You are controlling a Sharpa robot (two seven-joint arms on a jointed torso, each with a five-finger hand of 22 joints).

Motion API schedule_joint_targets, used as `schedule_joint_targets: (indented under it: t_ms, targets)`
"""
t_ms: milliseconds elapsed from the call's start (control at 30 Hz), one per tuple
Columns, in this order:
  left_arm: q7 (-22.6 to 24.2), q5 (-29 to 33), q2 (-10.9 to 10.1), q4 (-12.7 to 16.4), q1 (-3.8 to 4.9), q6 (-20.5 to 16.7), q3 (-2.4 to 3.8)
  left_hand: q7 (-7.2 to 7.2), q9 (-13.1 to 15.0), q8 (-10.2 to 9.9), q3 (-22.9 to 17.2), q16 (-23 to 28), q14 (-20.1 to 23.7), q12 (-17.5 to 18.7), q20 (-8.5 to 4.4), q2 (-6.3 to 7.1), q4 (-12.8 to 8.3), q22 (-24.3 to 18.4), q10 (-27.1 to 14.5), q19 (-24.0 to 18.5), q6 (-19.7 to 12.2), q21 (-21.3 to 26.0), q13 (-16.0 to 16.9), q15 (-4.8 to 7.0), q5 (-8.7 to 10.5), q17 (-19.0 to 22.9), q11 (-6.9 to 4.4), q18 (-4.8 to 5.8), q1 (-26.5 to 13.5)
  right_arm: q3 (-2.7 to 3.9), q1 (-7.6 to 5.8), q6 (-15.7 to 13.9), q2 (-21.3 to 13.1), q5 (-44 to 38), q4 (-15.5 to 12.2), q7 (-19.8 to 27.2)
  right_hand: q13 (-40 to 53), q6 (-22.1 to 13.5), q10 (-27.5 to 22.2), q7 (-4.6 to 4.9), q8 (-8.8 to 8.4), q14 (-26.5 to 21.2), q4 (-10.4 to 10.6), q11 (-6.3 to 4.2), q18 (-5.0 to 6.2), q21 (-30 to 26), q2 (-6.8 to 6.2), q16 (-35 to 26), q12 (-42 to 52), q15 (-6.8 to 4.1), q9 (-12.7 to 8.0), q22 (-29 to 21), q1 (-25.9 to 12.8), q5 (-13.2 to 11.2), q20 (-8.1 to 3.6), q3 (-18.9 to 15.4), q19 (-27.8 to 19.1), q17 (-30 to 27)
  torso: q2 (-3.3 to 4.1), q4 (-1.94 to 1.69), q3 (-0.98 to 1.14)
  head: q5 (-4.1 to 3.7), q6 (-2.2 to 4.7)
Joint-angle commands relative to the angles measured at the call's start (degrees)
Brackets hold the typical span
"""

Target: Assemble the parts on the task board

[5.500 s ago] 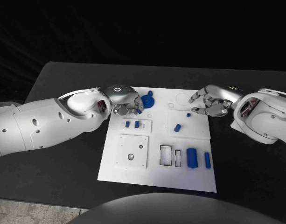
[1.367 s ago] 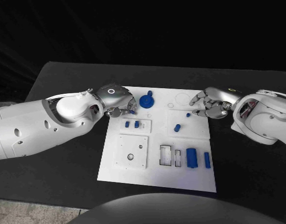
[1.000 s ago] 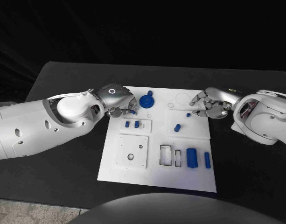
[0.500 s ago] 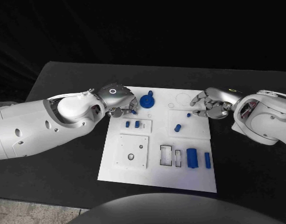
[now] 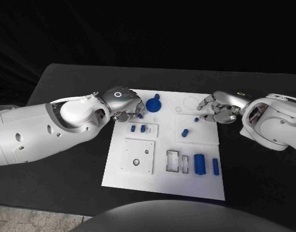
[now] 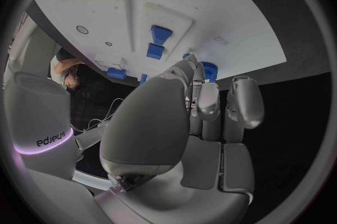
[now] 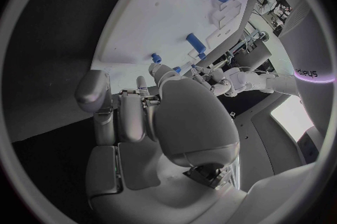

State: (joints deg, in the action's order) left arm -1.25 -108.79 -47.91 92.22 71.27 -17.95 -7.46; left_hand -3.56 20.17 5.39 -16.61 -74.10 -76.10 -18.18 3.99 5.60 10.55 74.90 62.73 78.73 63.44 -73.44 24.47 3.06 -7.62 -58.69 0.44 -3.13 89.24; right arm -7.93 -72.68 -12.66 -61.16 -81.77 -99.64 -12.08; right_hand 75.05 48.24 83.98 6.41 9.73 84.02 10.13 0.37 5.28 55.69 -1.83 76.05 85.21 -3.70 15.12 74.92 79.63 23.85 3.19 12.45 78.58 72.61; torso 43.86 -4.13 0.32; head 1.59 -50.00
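While hovering over the white rectangular task board [image 5: 163, 180], left hand [image 5: 125, 107] curled, holding a small blue peg, round blue part [image 5: 153, 105] at its 3 o'clock; right hand [image 5: 217, 108] likewise curled, small blue peg [image 5: 196, 119] at 7 o'clock.

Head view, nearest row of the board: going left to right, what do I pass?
Square white plate with holes → open rectangular slot → narrow slot → wide blue block → slim blue bar.
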Motion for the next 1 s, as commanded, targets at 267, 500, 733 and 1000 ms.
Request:
schedule_joint_targets:
  t_ms: [267, 500, 733, 1000]
  targets:
    - [0.82, 1.15, 0.23, 0.12, -0.01, 0.98, -0.02, -0.15, 0.01, -0.49, -0.30, 0.37, 0.33, 0.51, 0.08, 0.27, 0.14, 10.00, 0.12, -0.09, -0.41, 0.14, -0.19, -0.27, -0.13, 0.32, 0.11, -0.65, -0.43, 0.00, 0.09, 0.82, 0.14, -0.14, 0.04, -0.27, 10.40, 0.36, 0.88, -0.04, 0.26, 1.52, 0.00, 0.26, 1.17, -0.32, 0.00, -0.36, -0.36, 0.52, -0.05, 4.87, 0.41, -0.12, -0.10, 0.38, -0.31, -0.05, -0.03, 0.07, 0.04, 0.01, 0.00]
    - [0.63, 1.30, 0.27, -0.04, -0.01, 1.91, -0.02, -0.12, -0.03, -0.55, -0.32, 0.44, 0.39, 0.57, 0.09, 0.28, 0.16, 9.97, 0.10, -0.15, -0.47, 0.23, -0.24, -0.28, -0.11, 0.45, 0.10, -0.67, -0.46, 0.00, 0.11, 0.79, 0.14, -0.14, 0.08, -0.28, 10.40, 0.36, 0.88, -0.04, 0.26, 1.52, 0.00, 0.26, 1.17, -0.32, 0.00, -0.36, -0.36, 0.52, -0.05, 4.87, 0.41, -0.12, -0.10, 0.38, -0.31, -0.05, -0.02, 0.05, 0.05, -0.12, 0.00]
    - [0.15, 1.40, 0.22, -0.29, -0.01, 2.69, -0.03, 0.01, -0.23, -0.87, -0.43, 0.61, 0.52, 0.83, 0.10, 0.38, 0.09, 9.94, -0.01, -0.22, -0.94, 0.39, -0.47, -0.30, 0.05, 0.70, 0.06, -0.70, -0.45, 0.00, 0.15, 0.55, 0.15, -0.14, 0.11, -0.22, 10.37, 0.36, 0.85, -0.03, 0.25, 1.49, -0.04, 0.26, 1.19, -0.46, 0.00, -0.41, -0.39, 0.53, -0.07, 4.84, 0.44, -0.09, -0.10, 0.46, -0.35, -0.10, 0.00, 0.01, 0.04, -0.19, 0.00]
    - [1.03, 1.43, -0.09, -0.47, -0.01, -0.30, -0.04, 3.32, -2.93, -1.90, -1.30, 0.63, 0.41, 1.85, 0.12, 1.52, 0.19, 9.99, 0.17, -0.07, -11.46, 0.51, -1.58, -0.33, 0.61, 0.86, 0.12, -0.69, -0.64, 0.00, 0.17, -1.20, 0.01, -0.20, 0.03, 0.39, 10.36, 0.35, 0.84, -0.03, 0.24, 1.51, -0.09, 0.26, 1.18, -0.42, -0.06, -0.36, -0.41, 0.53, -0.08, 4.86, 0.46, -0.08, -0.09, 0.48, -0.33, -0.04, -0.02, -0.03, -0.02, -0.15, 0.00]
